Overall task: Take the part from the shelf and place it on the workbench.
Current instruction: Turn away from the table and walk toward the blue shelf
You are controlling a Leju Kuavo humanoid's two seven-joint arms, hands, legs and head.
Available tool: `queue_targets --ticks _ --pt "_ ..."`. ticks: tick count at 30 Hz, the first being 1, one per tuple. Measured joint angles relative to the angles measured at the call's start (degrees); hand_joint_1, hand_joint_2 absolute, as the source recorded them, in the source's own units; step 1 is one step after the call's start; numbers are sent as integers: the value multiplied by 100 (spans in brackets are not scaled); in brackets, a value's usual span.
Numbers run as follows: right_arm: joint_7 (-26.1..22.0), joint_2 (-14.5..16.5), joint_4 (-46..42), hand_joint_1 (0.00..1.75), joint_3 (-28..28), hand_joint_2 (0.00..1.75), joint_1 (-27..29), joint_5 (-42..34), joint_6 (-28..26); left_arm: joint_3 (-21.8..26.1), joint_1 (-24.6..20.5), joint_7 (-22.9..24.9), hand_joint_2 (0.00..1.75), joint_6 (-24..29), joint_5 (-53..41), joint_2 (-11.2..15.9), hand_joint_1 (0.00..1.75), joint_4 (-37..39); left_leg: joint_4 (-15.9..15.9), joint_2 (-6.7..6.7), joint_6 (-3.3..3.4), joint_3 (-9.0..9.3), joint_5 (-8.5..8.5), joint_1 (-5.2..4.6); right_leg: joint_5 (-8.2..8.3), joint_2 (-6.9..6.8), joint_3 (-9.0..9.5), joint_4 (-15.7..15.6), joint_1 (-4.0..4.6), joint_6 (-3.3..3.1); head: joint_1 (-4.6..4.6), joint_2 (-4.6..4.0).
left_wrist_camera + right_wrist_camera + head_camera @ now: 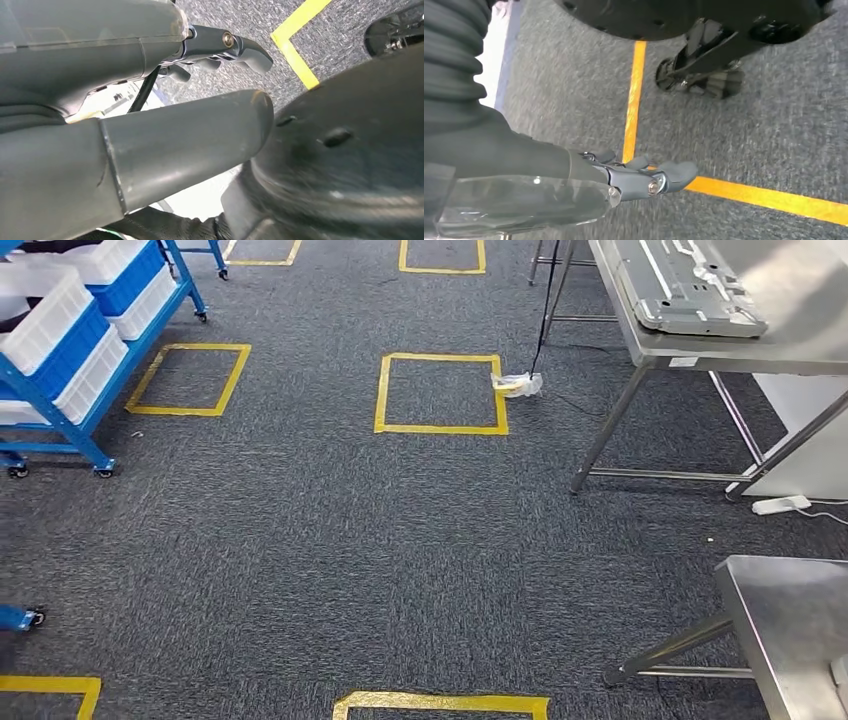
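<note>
left hand (220, 50) empty, fingers loose | right hand (644, 175) empty, fingers apart | shelf (70, 350) left | table (760, 310) right, part (690, 290) on it

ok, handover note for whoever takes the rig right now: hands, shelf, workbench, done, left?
Left hand: hangs over the carpet, nothing seen in it; open or shut unclear.
Right hand: hangs over the carpet by yellow tape, fingers out, holds nothing.
Blue shelf with white bins stands front-left; workbench front-right, a grey metal part lying on it.
Done: no part in hand.
Left: fetch the part from the shelf, place it on the workbench.
</note>
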Motion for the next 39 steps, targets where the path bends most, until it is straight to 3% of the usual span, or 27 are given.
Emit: queue_targets --ticks 1,3,5,7,8,10,12,13,14,15,16,18,20,22,23,25,27,28,29,30,31,33,34,36,38,39 --pt "6 17 7 0 22 175 -4 30 -44 0 -2 -8 0 -1 -1 6 0 0 11 -82 -3 8 -4 -7 241 57 154 -351 9 -33 0 0" --pt "106 74 37 0 60 175 -10 96 -158 5 -15 -27 0 -10 40 25 0 0 34 -229 -23 -3 -8 -10 582 330 475 -1097 19 -104 0 1" --pt "276 142 69 0 109 175 -28 175 -219 42 -28 -31 0 -44 122 70 0 1 43 -352 -77 -53 11 12 649 487 588 -1410 40 -140 -1 1" --pt "432 203 79 0 167 175 -71 246 -220 107 -22 -8 0 -80 210 126 0 4 30 -459 -147 -87 38 32 672 375 602 -1466 42 -167 -2 2" --pt "501 231 82 0 190 175 -91 273 -214 138 -12 15 0 -89 252 150 0 7 49 -427 -171 -97 25 30 689 307 627 -1506 32 -189 -2 2" --pt "643 272 87 0 227 175 -108 308 -200 210 -22 101 0 -69 350 178 0 11 412 -125 -216 -262 -197 17 719 140 689 -1592 10 -248 -8 1" --pt "733 286 95 0 246 175 -102 297 -207 283 -47 255 0 -16 443 179 0 11 1160 180 -264 -626 -569 36 708 -43 716 -1606 34 -281 -14 0" --pt "735 288 97 0 249 175 -101 272 -226 314 -52 350 0 7 466 179 0 11 1487 228 -287 -790 -684 54 695 -133 718 -1600 42 -286 -14 0" --pt "712 290 99 0 249 175 -101 244 -250 338 -51 458 0 27 476 178 0 11 1641 255 -306 -869 -695 71 679 -218 723 -1595 46 -286 -14 0" --pt "672 292 101 0 249 175 -101 217 -274 356 -45 556 0 39 475 178 0 11 1583 280 -321 -836 -602 85 660 -298 732 -1589 46 -280 -14 0" --pt "624 295 101 0 249 175 -102 199 -295 368 -36 638 0 51 473 179 0 11 1285 328 -329 -674 -415 94 637 -367 751 -1580 44 -268 -14 0" --pt "525 299 102 0 249 175 -99 173 -321 373 -29 716 0 81 469 184 0 11 489 566 -308 -250 -105 79 581 -488 792 -1550 57 -222 -14 0" --pt "436 309 103 0 248 175 -103 141 -333 375 -35 695 0 93 448 196 0 11 105 707 -233 -62 -35 39 540 -591 813 -1527 89 -169 -9 0" --pt "370 336 103 0 245 175 -125 97 -339 374 -25 586 0 79 374 219 0 11 86 606 -160 -75 -35 23 521 -689 829 -1527 105 -128 -4 0" --pt "353 352 103 0 242 175 -134 73 -344 370 -16 509 0 66 320 233 0 11 64 549 -132 -71 -22 29 488 -670 838 -1501 92 -102 -4 0" --pt "358 377 107 0 230 175 -127 25 -364 346 -17 348 0 49 203 264 0 11 14 434 -64 -57 9 46 271 -420 716 -1202 59 -55 0 1" --pt "420 399 118 0 200 175 -96 -44 -384 283 -28 167 0 83 66 294 0 11 -2 319 -20 -63 22 47 -100 -115 360 -491 37 -38 5 1" --pt "473 411 123 0 175 175 -86 -89 -390 240 -30 66 0 119 -9 308 0 11 1 254 -12 -68 24 42 -228 -55 173 -135 35 -35 6 0" --pt "533 421 128 0 145 175 -81 -139 -395 190 -29 -36 0 167 -83 320 0 11 7 181 -7 -69 24 37 -255 -26 52 81 35 -37 5 0" --pt "597 431 131 0 111 175 -80 -188 -403 139 -27 -136 0 213 -147 331 0 11 15 100 -8 -64 23 34 -156 -10 39 78 35 -44 5 0" --pt "656 442 132 0 78 175 -82 -227 -411 94 -27 -223 0 255 -201 340 0 11 26 16 -12 -57 20 34 40 11 129 -136 34 -58 6 1" --pt "747 462 144 0 21 175 -73 -291 -426 14 -29 -361 0 317 -268 348 0 11 53 -144 -31 -59 15 32 459 222 444 -869 22 -94 7 1" --pt "777 473 153 0 -6 175 -63 -322 -428 -19 -32 -423 0 341 -291 349 0 11 69 -219 -52 -80 19 31 565 344 553 -1158 14 -106 7 1" --pt "821 499 168 0 -72 175 -51 -416 -426 -86 -18 -548 0 389 -355 349 0 11 79 -349 -119 -141 48 44 589 470 613 -1383 18 -118 5 0" --pt "835 538 168 0 -157 175 -59 -522 -423 -156 20 -627 0 420 -437 346 0 13 77 -422 -193 -182 68 64 619 340 631 -1447 16 -157 4 0" --pt "833 560 168 0 -201 175 -59 -569 -421 -190 31 -645 0 425 -480 340 0 15 137 -340 -219 -213 26 61 640 269 652 -1486 8 -190 -2 0"
